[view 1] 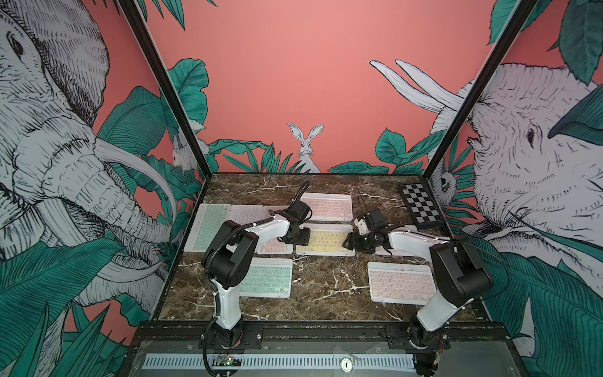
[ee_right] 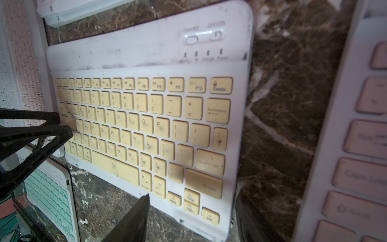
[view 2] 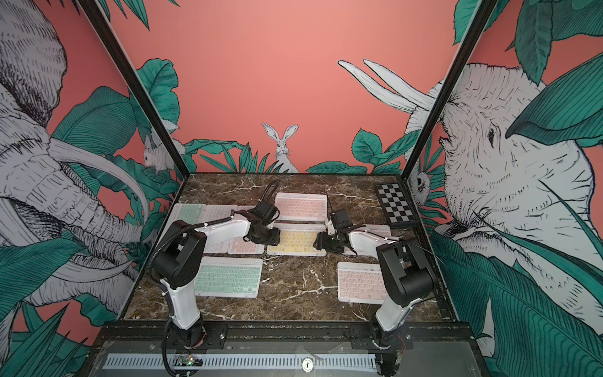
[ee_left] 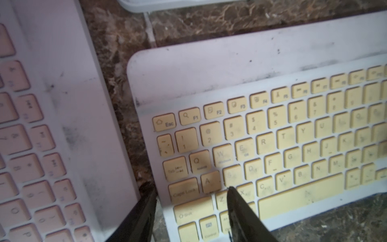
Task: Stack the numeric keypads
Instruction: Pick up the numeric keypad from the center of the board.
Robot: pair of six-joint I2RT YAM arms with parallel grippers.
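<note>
Place: robot test cell in a lab, not a home or shop.
Enclosure: black frame posts (view 1: 163,88) hold printed wall panels (view 1: 293,81), jungle art with elephants, a rabbit and leaves on pink.
Work surface: marble-look tabletop (view 1: 326,287), walled on three sides.
Robots: left arm (view 1: 228,258) and right arm (view 1: 456,271) mounted on a black rail (view 1: 326,329) along the near edge.
Electronics: bare circuit board (view 1: 228,361) with lit LEDs, loose cable, slotted duct (view 1: 293,362) below the rail.
Props: several alike compact keyboards (view 1: 326,243) laid flat; checkered board (view 1: 421,205) in the far right corner.
</note>
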